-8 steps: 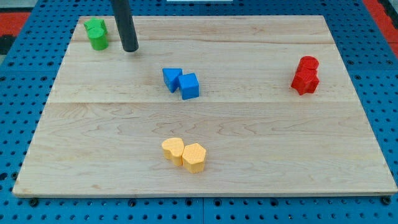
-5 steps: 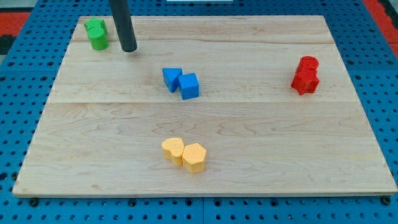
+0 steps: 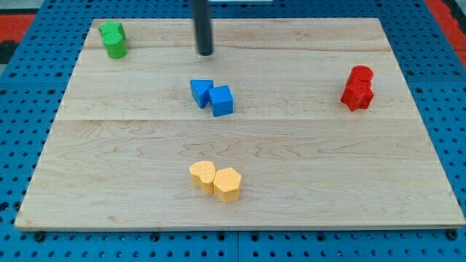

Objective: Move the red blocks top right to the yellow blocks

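Two red blocks [image 3: 358, 88] sit touching each other near the view's right edge of the wooden board [image 3: 291, 160]. Two yellow blocks [image 3: 216, 180] sit touching each other near the view's bottom centre. My tip [image 3: 207, 52] is near the view's top, left of centre, just above the blue blocks and far left of the red ones. It touches no block.
Two blue blocks [image 3: 212, 97], a triangle-like one and a cube, sit together left of centre. Two green blocks [image 3: 113, 39] sit at the view's top left corner. Blue pegboard [image 3: 29, 87] surrounds the board.
My tip has slid to the view's right along the top of the board, away from the green blocks to above the blue blocks. No block has moved.
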